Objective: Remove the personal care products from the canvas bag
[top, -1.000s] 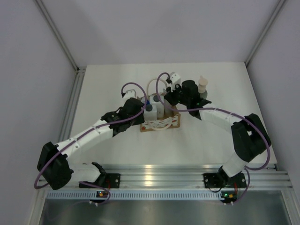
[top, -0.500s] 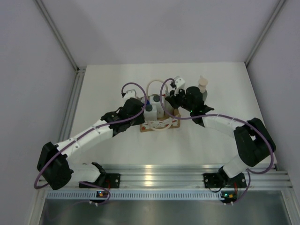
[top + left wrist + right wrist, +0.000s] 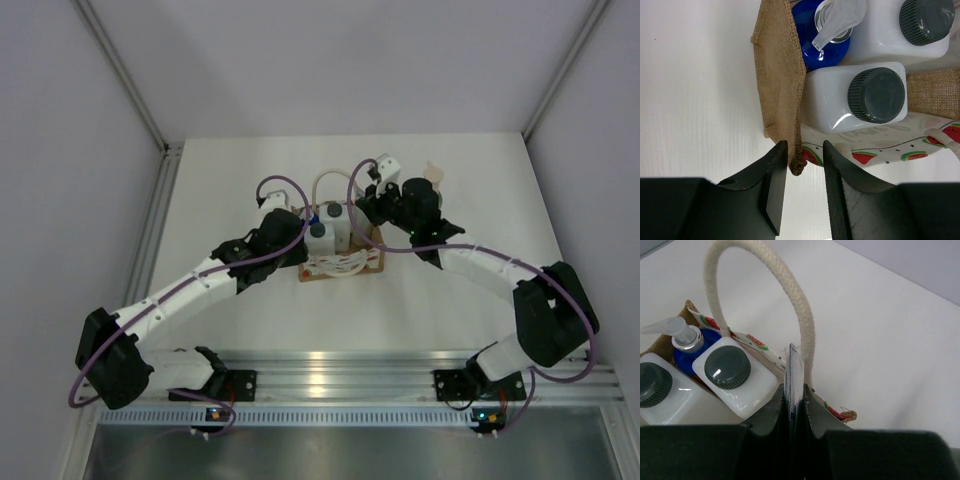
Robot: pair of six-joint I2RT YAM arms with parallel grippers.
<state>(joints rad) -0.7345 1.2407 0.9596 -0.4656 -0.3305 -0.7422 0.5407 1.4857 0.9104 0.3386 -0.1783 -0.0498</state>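
The canvas bag [image 3: 345, 263] stands mid-table with a watermelon print on its front [image 3: 880, 150]. Inside are two white bottles with dark caps [image 3: 876, 95] [image 3: 926, 19] and a blue-topped bottle with a clear pump [image 3: 815, 47]; its body is hidden. They also show in the right wrist view [image 3: 727, 367] [image 3: 652, 382] [image 3: 687, 360]. The grey-green bottle's beige pump [image 3: 432, 180] shows on the table behind my right arm. My left gripper [image 3: 805, 147] is narrowly open astride the bag's left front corner [image 3: 798, 165]. My right gripper [image 3: 794, 354] is shut on something thin and pale above the bag's rim, beside a cream handle [image 3: 790, 285].
Grey walls close the table in at the back and both sides. A metal rail [image 3: 330, 375] with the arm bases runs along the near edge. The bag's other cream handle loop [image 3: 322, 185] sticks out behind it.
My right gripper has risen a little over the bag's right side. The grey-green bottle stays on the table. The left arm has hardly moved.
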